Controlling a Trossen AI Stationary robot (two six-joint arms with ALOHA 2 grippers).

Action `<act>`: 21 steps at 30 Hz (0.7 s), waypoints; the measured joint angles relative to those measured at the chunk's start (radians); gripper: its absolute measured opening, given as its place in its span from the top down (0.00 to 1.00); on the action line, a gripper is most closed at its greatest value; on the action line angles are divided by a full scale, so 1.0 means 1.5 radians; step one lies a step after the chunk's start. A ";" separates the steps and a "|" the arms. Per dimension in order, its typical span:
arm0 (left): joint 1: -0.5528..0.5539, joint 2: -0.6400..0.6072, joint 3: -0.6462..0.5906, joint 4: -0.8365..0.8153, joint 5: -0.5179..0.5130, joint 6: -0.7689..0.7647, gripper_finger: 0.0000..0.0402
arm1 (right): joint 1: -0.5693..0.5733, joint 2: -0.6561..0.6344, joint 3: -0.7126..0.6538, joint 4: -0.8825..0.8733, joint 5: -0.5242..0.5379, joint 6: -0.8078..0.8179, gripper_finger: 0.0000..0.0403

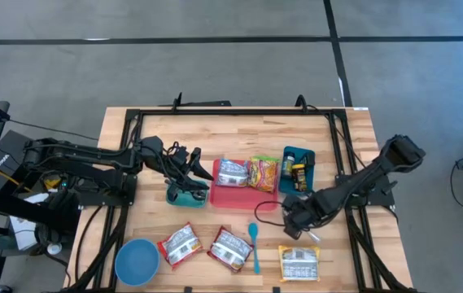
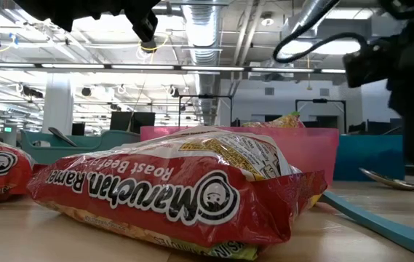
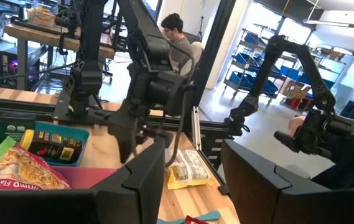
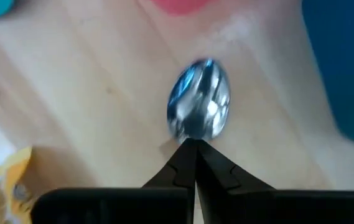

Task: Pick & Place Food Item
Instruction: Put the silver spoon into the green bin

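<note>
As the high view showed, five ramen packets lay on the wooden table (image 1: 117,122): two inside the pink tray (image 1: 233,198), two red ones (image 1: 179,245) near the front edge, and one yellow packet (image 1: 299,264) at the front right. There was also one blue bowl (image 1: 136,262) at the front left, one teal spoon (image 1: 254,244), one teal bin (image 1: 306,155) to the right of the tray, and one small teal container (image 1: 184,196) to its left.

The right gripper (image 4: 192,146) was shut and empty over the neck of a metal spoon (image 4: 200,99), in front of the teal bin and just above the table. The spoon's long axis ran in line with the fingers, with its bowl pointing away from the gripper.

The left gripper (image 1: 198,171) hung half-spread above the teal container, holding nothing.

The table was of light wood planks with a black frame. Behind it was a large workshop with shelves, and one person sat there.
</note>
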 joint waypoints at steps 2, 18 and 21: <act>0.000 0.000 0.000 0.000 0.000 0.000 0.62 | 0.013 -0.003 0.000 -0.004 -0.013 0.023 1.00; 0.000 0.000 0.000 0.000 0.000 0.000 0.62 | 0.035 0.003 0.000 -0.002 -0.046 0.074 1.00; 0.000 0.000 0.000 0.000 0.000 0.000 0.62 | 0.034 0.003 0.000 -0.002 -0.047 0.075 0.97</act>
